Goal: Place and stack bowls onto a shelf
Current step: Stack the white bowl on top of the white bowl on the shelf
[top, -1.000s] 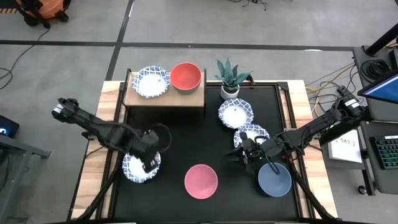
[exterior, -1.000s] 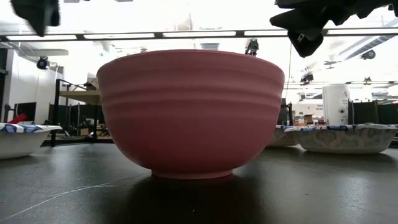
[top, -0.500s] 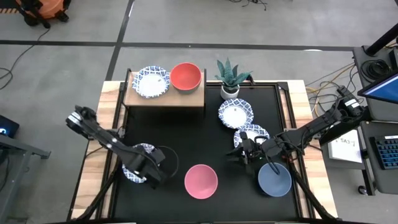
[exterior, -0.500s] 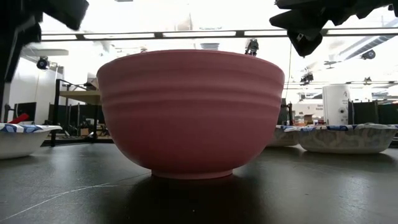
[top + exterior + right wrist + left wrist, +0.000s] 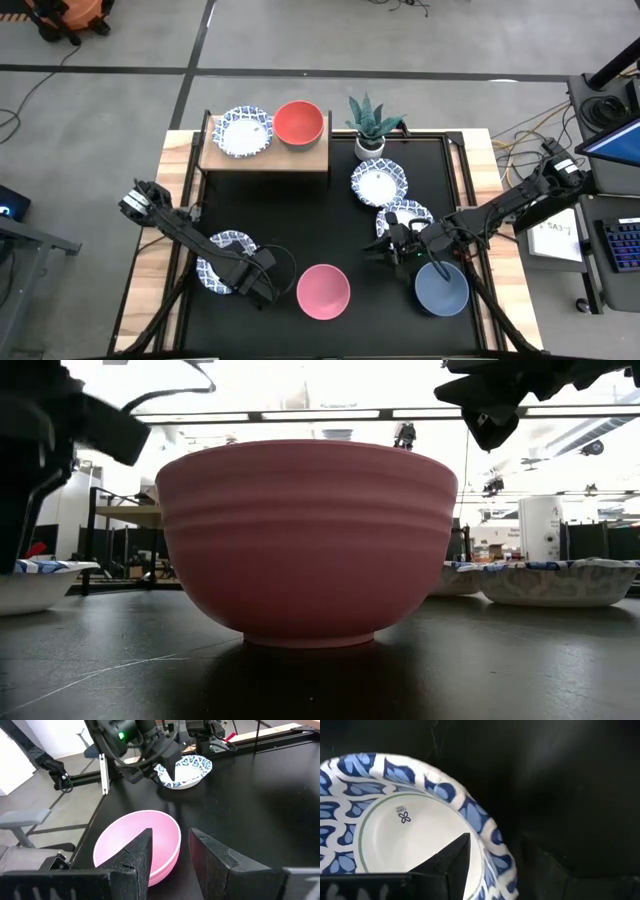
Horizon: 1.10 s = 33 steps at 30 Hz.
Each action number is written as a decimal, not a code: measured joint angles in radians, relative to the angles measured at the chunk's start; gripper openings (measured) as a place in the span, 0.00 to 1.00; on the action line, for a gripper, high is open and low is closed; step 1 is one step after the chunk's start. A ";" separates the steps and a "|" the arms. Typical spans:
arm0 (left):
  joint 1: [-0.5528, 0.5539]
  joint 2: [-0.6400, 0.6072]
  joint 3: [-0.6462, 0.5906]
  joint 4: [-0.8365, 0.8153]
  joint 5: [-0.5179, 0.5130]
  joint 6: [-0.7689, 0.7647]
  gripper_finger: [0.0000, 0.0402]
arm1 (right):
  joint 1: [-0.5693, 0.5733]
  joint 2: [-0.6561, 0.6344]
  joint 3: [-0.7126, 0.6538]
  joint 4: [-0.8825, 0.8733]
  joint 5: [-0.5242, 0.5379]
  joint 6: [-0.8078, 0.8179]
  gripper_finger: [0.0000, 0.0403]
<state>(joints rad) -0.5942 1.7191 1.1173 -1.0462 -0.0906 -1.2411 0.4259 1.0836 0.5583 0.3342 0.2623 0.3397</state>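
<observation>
The left gripper (image 5: 257, 285) stands wide, one dark wedge finger (image 5: 451, 857) inside and one outside the rim of a shallow, blue-patterned white bowl (image 5: 405, 825) at the black table's (image 5: 300, 225) left front, partly hidden by that arm. The right gripper (image 5: 385, 250), open and empty, hovers between the smooth ribbed pink bowl (image 5: 323, 291) and the grey-blue bowl (image 5: 442, 288). On the light-wood shelf (image 5: 265, 158) sit another patterned bowl (image 5: 245, 131) and the red bowl (image 5: 298, 123), side by side.

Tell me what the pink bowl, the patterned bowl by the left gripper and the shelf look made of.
Pink bowl: likely matte plastic or melamine, with faint moulded ridges and an even colour.
Patterned bowl: probably paper, with a wide printed blue rim.
Shelf: light wood, unpainted board look.
</observation>
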 joint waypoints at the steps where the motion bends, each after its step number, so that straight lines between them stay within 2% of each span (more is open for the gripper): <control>1: -0.001 0.000 -0.013 0.008 0.000 -0.008 0.39 | 0.000 0.000 0.000 0.000 0.000 0.000 0.29; 9: -0.001 0.000 -0.052 0.036 -0.010 -0.019 0.33 | 0.000 0.000 0.000 0.001 0.000 0.008 0.29; 19: -0.007 -0.002 -0.052 0.034 -0.021 -0.010 0.05 | 0.000 0.000 0.000 0.016 0.000 0.008 0.29; 22: -0.013 -0.012 -0.046 0.030 -0.017 -0.002 0.02 | 0.000 0.000 0.000 0.016 0.000 0.007 0.29; 27: -0.029 -0.030 0.068 -0.054 -0.007 0.135 0.01 | 0.000 0.000 0.000 0.016 0.000 0.002 0.29; 30: -0.040 -0.030 0.183 -0.189 -0.061 0.257 0.00 | 0.000 0.000 0.000 0.016 0.000 0.000 0.29; 33: -0.061 -0.031 0.301 -0.274 -0.116 0.445 0.00 | 0.000 0.000 0.000 0.016 0.000 -0.003 0.29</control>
<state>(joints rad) -0.6551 1.6882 1.4182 -1.3201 -0.2067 -0.7964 0.4257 1.0836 0.5583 0.3500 0.2626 0.3370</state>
